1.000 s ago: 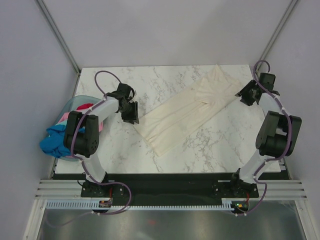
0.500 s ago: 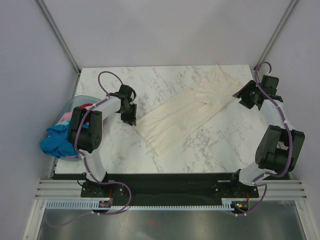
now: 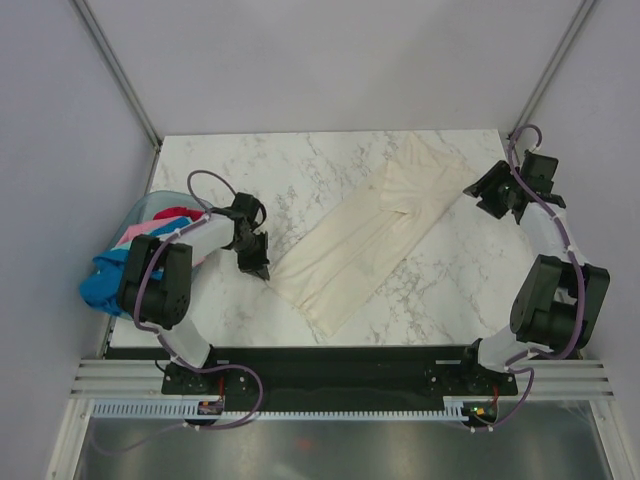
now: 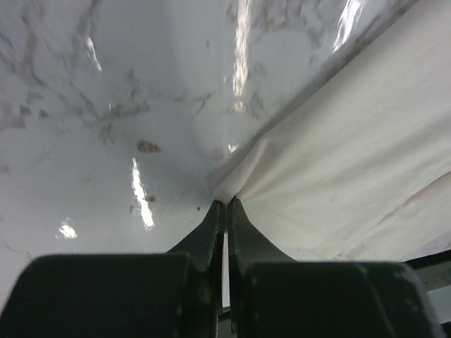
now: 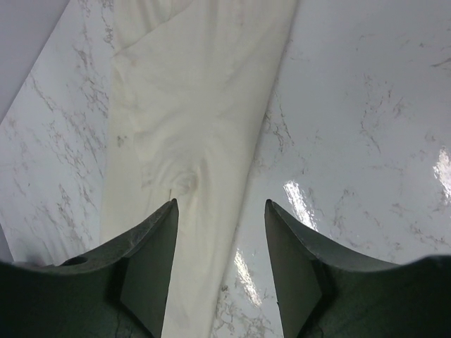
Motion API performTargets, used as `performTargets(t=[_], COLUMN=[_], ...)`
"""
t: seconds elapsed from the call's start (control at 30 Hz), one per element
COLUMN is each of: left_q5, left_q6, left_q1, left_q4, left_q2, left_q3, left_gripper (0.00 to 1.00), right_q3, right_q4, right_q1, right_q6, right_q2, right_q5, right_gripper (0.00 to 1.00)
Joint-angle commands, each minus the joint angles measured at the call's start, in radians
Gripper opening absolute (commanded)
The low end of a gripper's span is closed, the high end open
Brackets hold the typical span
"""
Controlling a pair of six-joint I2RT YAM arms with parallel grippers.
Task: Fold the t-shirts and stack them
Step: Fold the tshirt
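Note:
The cream-white t-shirt (image 3: pixel 365 232) lies as a long folded strip, diagonal across the marble table. My left gripper (image 3: pixel 263 268) is shut on its near left corner; in the left wrist view the cloth (image 4: pixel 352 162) puckers into the closed tips of that gripper (image 4: pixel 225 204). My right gripper (image 3: pixel 488 197) is open near the shirt's far right end. In the right wrist view that gripper (image 5: pixel 220 203) holds nothing, with one fingertip over the shirt (image 5: pixel 190 105) and the other over bare marble. More t-shirts, blue (image 3: pixel 108 285), pink (image 3: pixel 127 237) and red (image 3: pixel 172 212), are piled at the left.
A pale blue basket (image 3: pixel 143 207) holding the coloured shirts sits at the table's left edge, partly overhanging it. Bare marble table (image 3: pixel 300 170) lies behind the shirt and at the near right. Grey walls and frame posts close in the back and sides.
The left gripper has shut on the shirt's corner and drawn back toward the near side, dragging the shirt's near end that way. The right gripper has risen slightly and opened a little.

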Motion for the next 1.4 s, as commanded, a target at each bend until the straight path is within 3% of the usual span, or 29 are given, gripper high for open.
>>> performTargets(t=[0.0,0.23,0.37,0.5,0.63,0.77,0.9,1.13,1.23,1.33,1.37], left_q5=[0.075,0.089,0.031,0.009,-0.024,-0.083,-0.017,0.086,0.092,0.086,0.084], left_q6=[-0.134,-0.367,-0.448,-0.418,-0.323,-0.229,-0.194,-0.125,-0.117,-0.114,-0.109], left_q1=[-0.028,-0.097,-0.138,-0.146,-0.146,-0.141,-0.126,-0.126,-0.126,-0.123,-0.123], left_q4=[-0.043,0.031,0.037,0.020,0.002,0.002,-0.009,0.046,0.048,0.048,0.047], left_q2=[-0.129,-0.404,-0.527,-0.588,-0.582,-0.443,-0.297,-0.249,-0.217,-0.194,-0.186], left_q3=[-0.101,-0.328,-0.411,-0.376,-0.231,-0.128,-0.034,0.023,0.044,0.061,0.066], left_gripper=[0.02,0.04,0.22,0.31,0.34,0.38,0.37,0.39,0.38,0.38,0.38], right_q3=[-0.047,-0.035,0.038,0.094,0.133,0.189,0.265,0.433,0.505,0.558,0.570], right_q4=[0.083,0.221,0.249,0.266,0.307,0.321,0.327,0.321,0.321,0.321,0.321], right_q1=[0.011,0.014,0.014,0.014,0.012,0.014,0.014,0.015,0.017,0.018,0.018], right_q6=[-0.020,0.016,0.020,0.025,0.013,0.022,0.051,0.108,0.128,0.137,0.138], right_q2=[0.038,0.161,0.270,0.366,0.451,0.537,0.612,0.744,0.810,0.863,0.876], right_q5=[-0.009,-0.047,-0.047,-0.033,-0.003,0.008,-0.012,0.007,-0.009,-0.016,-0.012], right_gripper=[0.61,0.61,0.61,0.60,0.58,0.56,0.54,0.51,0.43,0.26,0.15])
